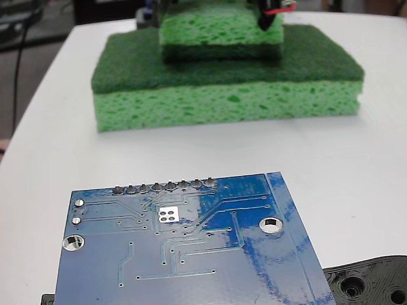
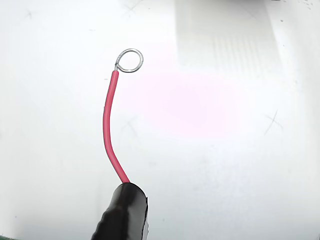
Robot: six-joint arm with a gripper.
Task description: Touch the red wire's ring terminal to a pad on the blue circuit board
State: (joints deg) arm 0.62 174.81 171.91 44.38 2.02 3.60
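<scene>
Above bare white table, red wire (image 2: 107, 125) curves from black sleeve (image 2: 122, 212) to ring terminal (image 2: 130, 60); gripper state unclear.

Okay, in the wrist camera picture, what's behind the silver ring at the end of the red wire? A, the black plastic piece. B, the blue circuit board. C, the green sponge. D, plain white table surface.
D: in the wrist view the ring terminal on the red wire sits over bare white table, with no blue circuit board under it.
</scene>
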